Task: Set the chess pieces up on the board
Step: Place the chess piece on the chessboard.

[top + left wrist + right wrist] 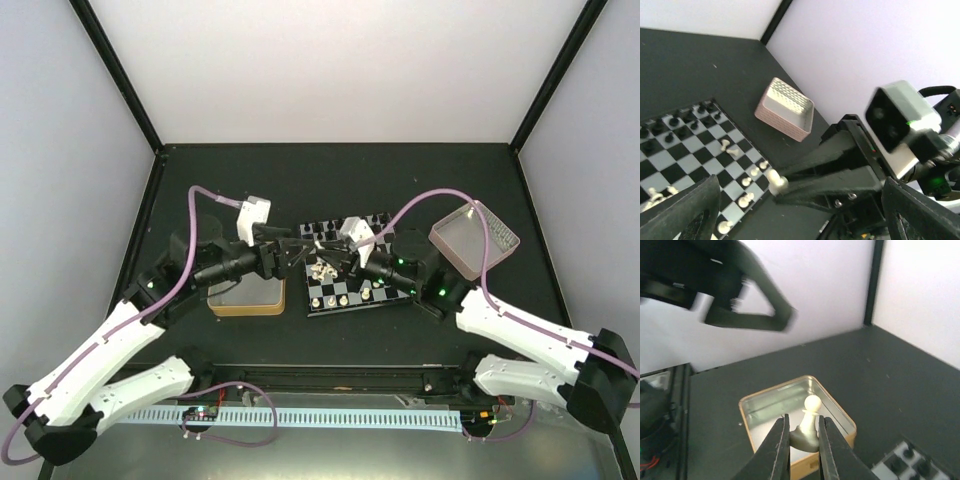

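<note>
Right wrist view shows the right end effector [802, 429] pinching a small cream plastic pawn [810, 412] by its base, upright between the fingers, with the gold-rimmed square tin tray [771, 390] beyond and below it. Facing it, the left end effector [292, 255] hangs with fingers spread wide and nothing between them. Under the right end effector lies the small black-and-white checkered chessboard [350, 305] on the dark desk [400, 180]. Black pieces [318, 231] line the row beyond the end effectors, a few cream pieces [345, 297] stand on the near side, and others lie toppled mid-board.
</note>
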{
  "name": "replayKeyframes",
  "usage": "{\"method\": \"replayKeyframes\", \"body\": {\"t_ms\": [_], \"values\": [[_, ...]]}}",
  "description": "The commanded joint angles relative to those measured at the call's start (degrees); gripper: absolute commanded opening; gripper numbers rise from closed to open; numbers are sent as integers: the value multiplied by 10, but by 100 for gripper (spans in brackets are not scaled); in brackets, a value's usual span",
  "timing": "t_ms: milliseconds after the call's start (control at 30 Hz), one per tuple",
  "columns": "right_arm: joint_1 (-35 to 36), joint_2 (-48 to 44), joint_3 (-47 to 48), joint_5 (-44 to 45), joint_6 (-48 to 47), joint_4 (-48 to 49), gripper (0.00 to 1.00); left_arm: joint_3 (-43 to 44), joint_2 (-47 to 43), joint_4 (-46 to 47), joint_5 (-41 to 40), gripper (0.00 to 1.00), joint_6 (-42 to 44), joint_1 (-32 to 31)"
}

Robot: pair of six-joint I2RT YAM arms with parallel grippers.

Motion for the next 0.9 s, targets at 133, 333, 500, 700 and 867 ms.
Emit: {"method": "replayKeyframes", "body": {"t_ms": [133,333,500,700,867], "values": [[3,-47,-44,-122,-112,88,8,25,46,18,167,65,-65,29],[3,-55,-56,-117,-132,112,7,8,53,57,247,36,-91,43],[3,-48,-56,-112,-131,121,7,-18,55,57,262,40,-93,58],[3,-44,-57,-113,-129,129,7,-33,64,57,266,42,-87,67],[3,-39,-54,-114,-132,123,8,-33,72,63,281,24,-87,67]]}}
